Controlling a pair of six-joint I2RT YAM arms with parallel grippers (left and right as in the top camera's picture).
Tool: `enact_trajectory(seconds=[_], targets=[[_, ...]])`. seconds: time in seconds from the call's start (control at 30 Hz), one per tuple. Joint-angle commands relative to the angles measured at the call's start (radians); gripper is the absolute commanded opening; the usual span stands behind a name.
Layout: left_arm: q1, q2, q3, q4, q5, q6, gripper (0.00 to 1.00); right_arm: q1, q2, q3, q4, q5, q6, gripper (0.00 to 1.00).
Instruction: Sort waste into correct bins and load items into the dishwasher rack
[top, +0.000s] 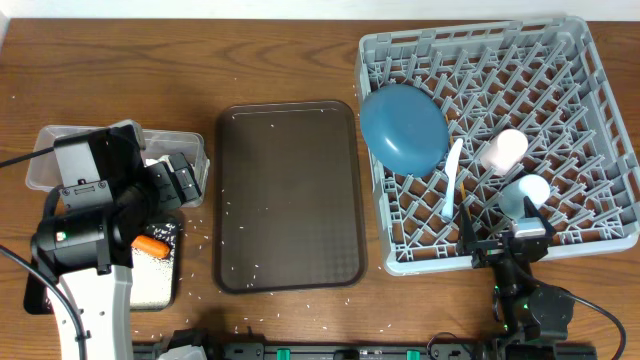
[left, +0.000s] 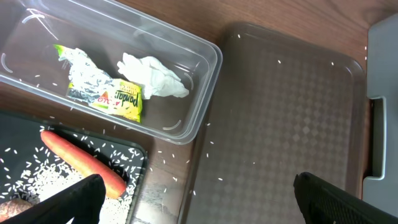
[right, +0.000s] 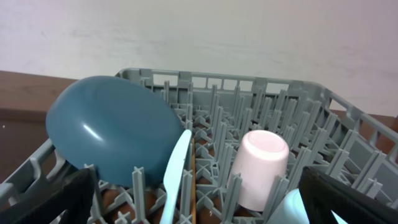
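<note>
The clear tub holds the silver foil, the yellow-green wrapper and the white tissue. The black tray holds the orange carrot, white rice and a brown lump. My left gripper is open and empty above the right end of the clear tub. The grey rack holds the dark-blue plate, white utensil, pinkish-white cup and light-blue cup. My right gripper is open and empty at the rack's front edge. No pale-blue bowl shows.
The dark brown serving tray lies in the middle with a few rice grains on it. Loose grains are scattered on the wooden table around the bins. The left arm body covers part of both bins in the overhead view.
</note>
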Motion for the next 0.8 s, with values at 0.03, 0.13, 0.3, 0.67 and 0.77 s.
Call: enact_trajectory(seconds=[0.03, 0.13, 0.3, 0.67, 0.77], targets=[[0.004, -0.001, 0.013, -0.001, -0.012, -0.002, 0.98, -0.008, -0.013, -0.003, -0.006, 0.002, 0.017, 0.99], [0.004, -0.001, 0.013, -0.001, -0.012, -0.002, 0.98, -0.007, -0.013, -0.003, -0.047, 0.002, 0.017, 0.99], [0.004, -0.001, 0.013, -0.001, -0.012, -0.002, 0.98, -0.007, -0.011, -0.003, -0.045, 0.002, 0.017, 0.99], [0.004, -0.001, 0.013, -0.001, -0.012, -0.002, 0.98, -0.007, -0.011, -0.003, -0.045, 0.002, 0.017, 0.99], [0.004, -0.001, 0.013, -0.001, -0.012, -0.002, 0.98, -0.007, -0.011, -0.003, -0.045, 0.002, 0.017, 0.99]])
